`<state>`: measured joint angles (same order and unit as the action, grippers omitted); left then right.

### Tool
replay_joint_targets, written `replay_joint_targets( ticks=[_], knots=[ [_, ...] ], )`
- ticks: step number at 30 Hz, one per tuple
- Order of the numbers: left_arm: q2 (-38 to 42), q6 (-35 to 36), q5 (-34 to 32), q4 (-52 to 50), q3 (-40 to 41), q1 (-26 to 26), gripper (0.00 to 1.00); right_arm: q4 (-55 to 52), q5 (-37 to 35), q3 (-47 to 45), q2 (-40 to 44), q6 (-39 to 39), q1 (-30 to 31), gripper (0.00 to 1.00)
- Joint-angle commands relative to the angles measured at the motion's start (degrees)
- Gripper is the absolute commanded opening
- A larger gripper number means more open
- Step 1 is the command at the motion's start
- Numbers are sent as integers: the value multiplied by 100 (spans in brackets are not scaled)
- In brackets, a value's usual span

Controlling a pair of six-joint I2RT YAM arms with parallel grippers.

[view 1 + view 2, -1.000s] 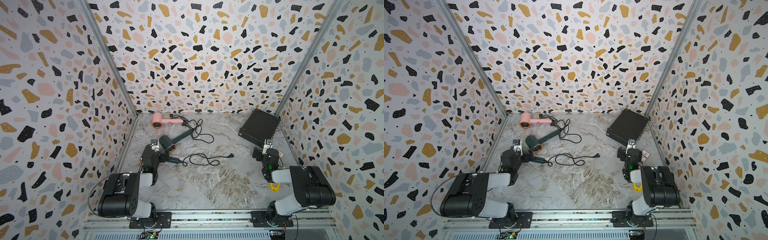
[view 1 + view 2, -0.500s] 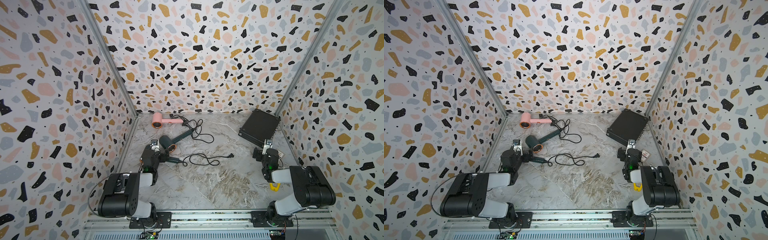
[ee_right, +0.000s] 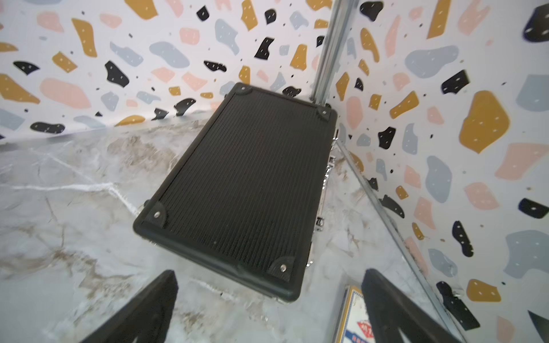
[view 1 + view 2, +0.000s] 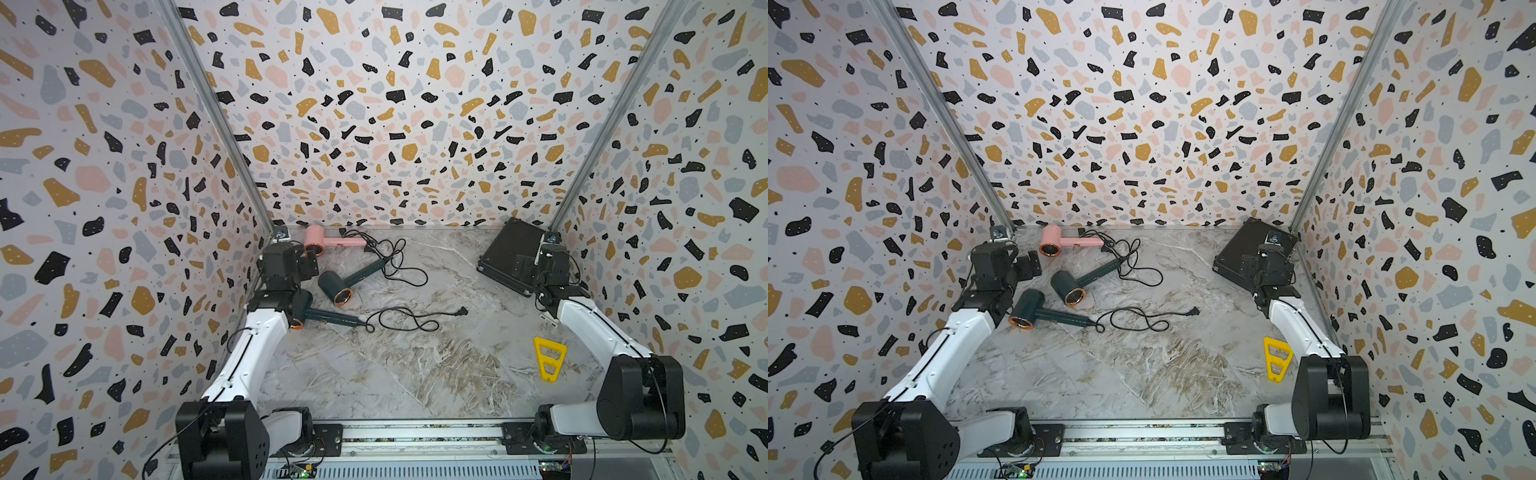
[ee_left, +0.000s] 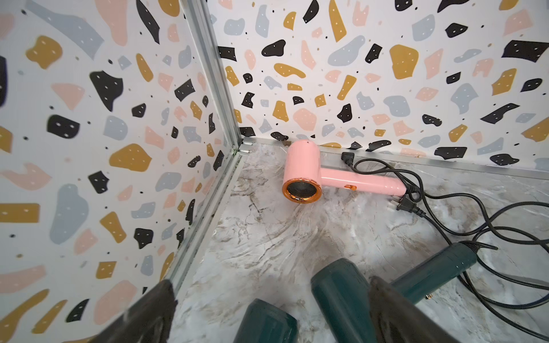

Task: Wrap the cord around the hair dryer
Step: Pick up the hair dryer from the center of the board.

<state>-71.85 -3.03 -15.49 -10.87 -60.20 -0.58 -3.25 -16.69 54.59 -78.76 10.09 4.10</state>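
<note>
Three glossy, copper-rimmed hair dryers, far left of marble table (image 4: 415, 374): pink dryer (image 4: 328, 243), farther green dryer (image 4: 337, 286), nearer green dryer (image 4: 332, 318); black cords (image 4: 461, 311) loose, unwrapped. One ribbed black case (image 4: 509, 257). Left gripper (image 5: 271, 292), right gripper (image 3: 270, 276): jaws apart, empty.

The left arm (image 4: 249, 357) and right arm (image 4: 594, 328) are built alike, with smooth white link shells between blocky black joint housings. A thin black cable runs along each white forearm. Black base plates are bolted onto the silver rail (image 4: 415, 434). The right gripper (image 3: 269, 271) has matte black, wedge-shaped fingers.
</note>
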Motion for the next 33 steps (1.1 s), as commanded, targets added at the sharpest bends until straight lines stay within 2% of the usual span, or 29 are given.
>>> replay_joint_targets(
  ticks=[1, 4, 7, 11, 18, 25, 29, 33],
  knots=[
    [-634, 416, -8, -2285, -723, 5, 99, -1833, -64, 231, 116, 175, 252, 100],
    [-1162, 758, 300, -3116, -1292, -4, 99, -2475, 239, 480, 274, 461, 354, 100],
    [-1432, 1136, 545, -3168, -1284, -40, 99, -3036, 777, 663, 369, 814, 390, 100],
    [-1977, 1162, 837, -3333, -1394, -267, 99, -3497, 1253, 663, 501, 924, 455, 98],
    [-2792, 839, 527, -3242, -1629, -502, 99, -3968, 1212, 458, 841, 961, 617, 97],
    [-3412, 934, 429, -3583, -1973, -547, 100, -4230, 1331, 320, 1028, 951, 671, 98],
    [-3526, 848, 691, -3599, -1904, -557, 89, -4377, 1378, 242, 1203, 942, 680, 98],
    [-3751, 863, 892, -3825, -2077, -557, 87, -4386, 1374, 145, 1293, 891, 680, 98]
  ],
)
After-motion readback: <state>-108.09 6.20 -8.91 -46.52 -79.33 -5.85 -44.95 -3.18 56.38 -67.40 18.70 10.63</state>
